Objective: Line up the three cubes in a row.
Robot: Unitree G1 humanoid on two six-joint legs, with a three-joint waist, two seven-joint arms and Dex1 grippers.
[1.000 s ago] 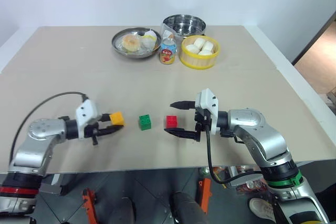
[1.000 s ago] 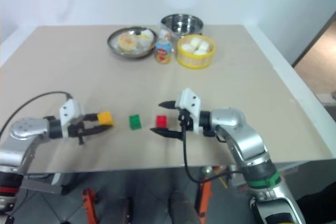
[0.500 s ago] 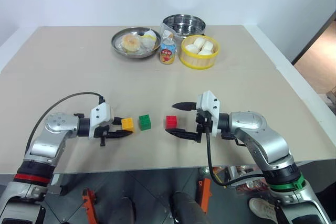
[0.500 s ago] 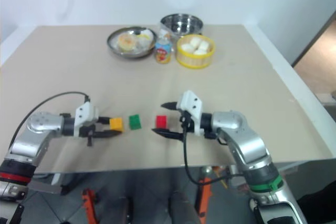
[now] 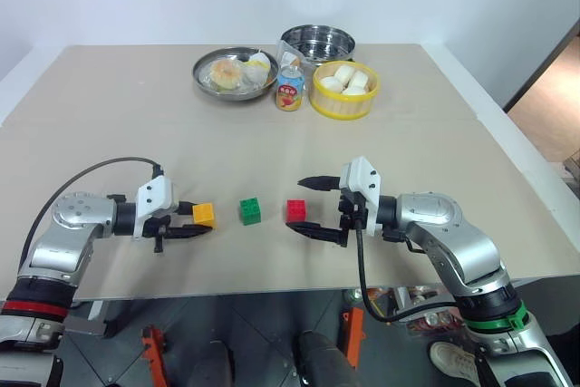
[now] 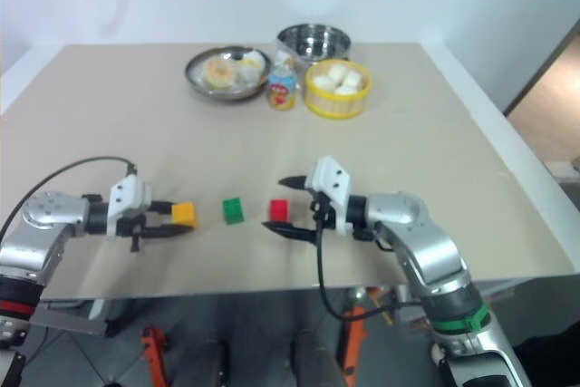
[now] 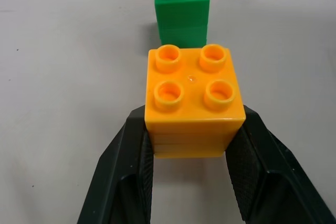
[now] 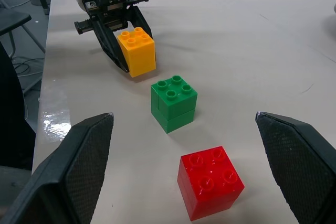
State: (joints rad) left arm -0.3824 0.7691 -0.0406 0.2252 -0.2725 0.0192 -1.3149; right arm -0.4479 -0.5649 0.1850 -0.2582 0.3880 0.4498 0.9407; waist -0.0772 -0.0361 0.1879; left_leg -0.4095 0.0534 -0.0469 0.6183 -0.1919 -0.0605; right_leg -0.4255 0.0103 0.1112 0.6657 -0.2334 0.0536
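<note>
Gripping the yellow-orange cube [image 5: 203,214] between closed fingers, the left gripper [image 5: 198,221] holds it on the table [image 5: 109,133] beside the green cube [image 5: 250,211], apparently to set its spacing in the row. Next comes the red cube [image 5: 296,211], roughly level with the other two, so three cubes, one of each colour, form a near line. At the right, the right gripper [image 5: 304,206] waits with fingers spread wide around the red cube, holding nothing

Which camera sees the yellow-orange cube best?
The left wrist view: the yellow-orange cube sits big between the left end effector's fingers, studs clear. The right wrist view shows it smaller; both eye views show it tiny.
</note>
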